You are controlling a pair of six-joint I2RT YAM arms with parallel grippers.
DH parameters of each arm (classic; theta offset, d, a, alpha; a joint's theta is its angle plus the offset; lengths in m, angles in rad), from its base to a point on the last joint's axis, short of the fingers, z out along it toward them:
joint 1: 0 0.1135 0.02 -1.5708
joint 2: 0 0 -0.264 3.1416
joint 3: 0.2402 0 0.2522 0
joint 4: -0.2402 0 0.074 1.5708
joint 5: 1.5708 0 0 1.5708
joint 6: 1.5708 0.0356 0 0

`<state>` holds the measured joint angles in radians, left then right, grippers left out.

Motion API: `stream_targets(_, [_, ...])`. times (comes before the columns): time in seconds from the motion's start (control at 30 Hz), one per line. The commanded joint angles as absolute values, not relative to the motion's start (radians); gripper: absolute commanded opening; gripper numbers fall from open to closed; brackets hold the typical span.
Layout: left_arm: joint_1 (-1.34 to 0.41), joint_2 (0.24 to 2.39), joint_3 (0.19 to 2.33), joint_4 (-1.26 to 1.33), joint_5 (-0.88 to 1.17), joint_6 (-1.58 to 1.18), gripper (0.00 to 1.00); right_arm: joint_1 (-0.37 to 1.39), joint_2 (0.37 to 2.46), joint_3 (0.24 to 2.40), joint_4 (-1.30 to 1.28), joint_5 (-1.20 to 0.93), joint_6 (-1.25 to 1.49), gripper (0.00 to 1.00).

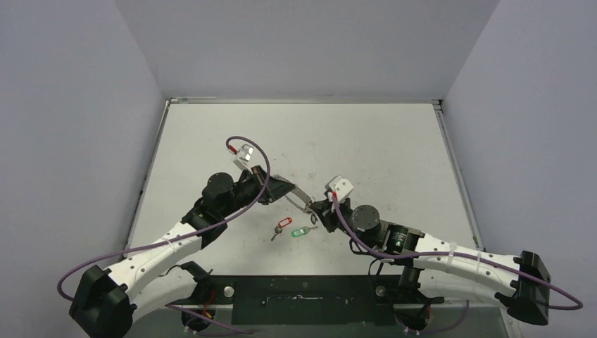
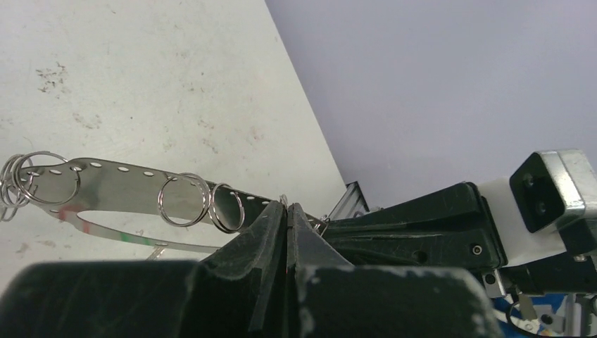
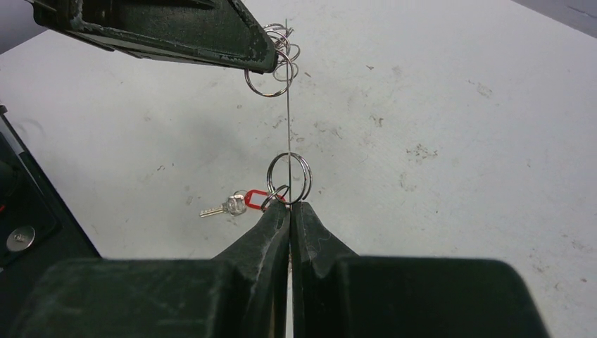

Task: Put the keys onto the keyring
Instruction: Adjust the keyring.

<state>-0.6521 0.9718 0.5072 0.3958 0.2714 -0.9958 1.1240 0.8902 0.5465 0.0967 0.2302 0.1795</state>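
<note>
You've got the keyring (image 1: 300,195) pinched from both ends mid-frame in the top view. The left gripper (image 1: 284,189) is clamped shut on one end and the right gripper (image 1: 312,206) on the other, holding it above the table (image 1: 394,148). The keys lie loose just below it, red key (image 1: 281,224) and green key (image 1: 301,231) (side by side). There's lots of bare table toward the top and right edges, while the arm bases (image 1: 303,296) crowd the bottom.

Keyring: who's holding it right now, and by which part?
Both: the left pincer and the right pincer each pinch the keyring by its thin metal band, at separate spots.
</note>
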Motion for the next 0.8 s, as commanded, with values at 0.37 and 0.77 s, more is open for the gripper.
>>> stream_targets(0.37, [-0.643,1.155,1.079,-0.511,0.419,-0.395,0.00,1.103,0.918,0.695,-0.072,0.194,0.045,0.00])
stream_targets(0.77, [-0.645,1.340,1.270,-0.757,0.510,-0.138,0.00,1.105,0.980,0.747,-0.106,0.149,0.008,0.00])
